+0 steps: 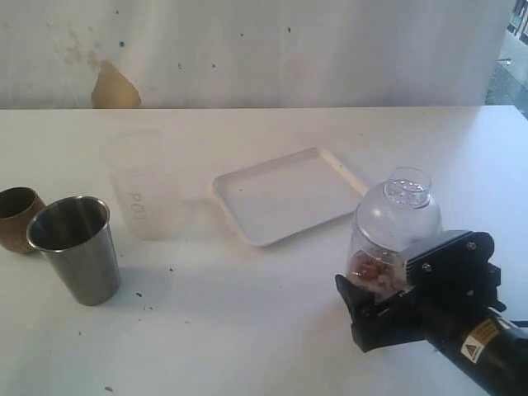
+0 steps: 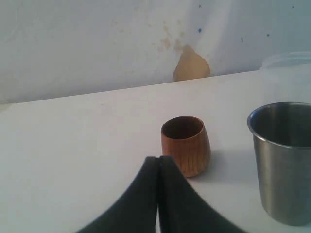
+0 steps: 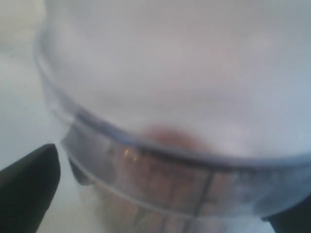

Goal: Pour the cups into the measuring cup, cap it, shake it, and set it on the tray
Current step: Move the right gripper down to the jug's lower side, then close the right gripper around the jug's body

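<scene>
Since the measuring cup (image 1: 394, 227), already capped and holding brownish bits, waits on the bench (image 1: 247, 330) beside the tray (image 1: 289, 194), the right pincer (image 1: 394, 279) straddles its lower half wide open, likely readying a grip, while the left pincer (image 2: 158, 194) hangs shut and empty by the brown cup (image 2: 186, 144).

Brown cup (image 2: 185, 144) beside tumbler (image 2: 284, 160) (hand (image 2: 158, 161) closed)

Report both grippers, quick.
Left gripper: shut, empty.
Right gripper: open, jaws either side of the measuring cup.
</scene>
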`<act>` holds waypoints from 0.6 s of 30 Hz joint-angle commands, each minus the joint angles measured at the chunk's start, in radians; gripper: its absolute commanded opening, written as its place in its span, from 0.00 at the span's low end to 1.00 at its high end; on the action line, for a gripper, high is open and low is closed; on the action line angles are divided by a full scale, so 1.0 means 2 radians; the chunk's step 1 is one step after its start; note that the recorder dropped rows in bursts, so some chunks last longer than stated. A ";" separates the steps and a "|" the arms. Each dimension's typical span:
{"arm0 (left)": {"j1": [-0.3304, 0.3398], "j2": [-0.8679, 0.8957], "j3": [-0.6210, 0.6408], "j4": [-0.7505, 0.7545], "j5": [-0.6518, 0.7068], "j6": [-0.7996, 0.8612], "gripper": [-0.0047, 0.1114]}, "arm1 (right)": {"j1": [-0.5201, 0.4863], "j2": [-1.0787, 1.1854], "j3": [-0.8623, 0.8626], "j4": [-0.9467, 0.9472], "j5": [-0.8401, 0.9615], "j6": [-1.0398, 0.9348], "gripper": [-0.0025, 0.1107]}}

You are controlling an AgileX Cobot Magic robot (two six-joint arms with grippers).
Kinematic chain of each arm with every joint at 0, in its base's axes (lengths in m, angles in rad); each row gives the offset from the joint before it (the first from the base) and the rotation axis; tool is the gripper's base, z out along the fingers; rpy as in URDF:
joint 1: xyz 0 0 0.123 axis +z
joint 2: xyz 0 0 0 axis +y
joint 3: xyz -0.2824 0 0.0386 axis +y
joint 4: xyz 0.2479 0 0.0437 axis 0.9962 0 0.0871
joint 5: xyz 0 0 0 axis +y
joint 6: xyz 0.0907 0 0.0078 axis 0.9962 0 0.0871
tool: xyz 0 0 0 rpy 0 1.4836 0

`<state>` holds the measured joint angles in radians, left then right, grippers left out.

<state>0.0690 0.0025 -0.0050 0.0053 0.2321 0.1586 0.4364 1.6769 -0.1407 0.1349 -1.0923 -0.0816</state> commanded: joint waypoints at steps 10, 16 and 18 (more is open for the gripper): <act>-0.002 -0.001 0.003 0.001 0.000 -0.001 0.04 | -0.004 0.040 -0.006 0.038 -0.064 -0.005 0.95; -0.002 -0.001 0.003 0.001 0.000 -0.001 0.04 | -0.004 0.040 -0.006 0.044 -0.064 0.015 0.95; -0.002 -0.001 0.003 0.001 0.000 -0.001 0.04 | -0.004 0.040 -0.006 0.036 -0.064 0.029 0.95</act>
<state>0.0690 0.0025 -0.0050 0.0053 0.2321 0.1586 0.4364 1.7522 -0.1513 0.2127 -1.2005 -0.0603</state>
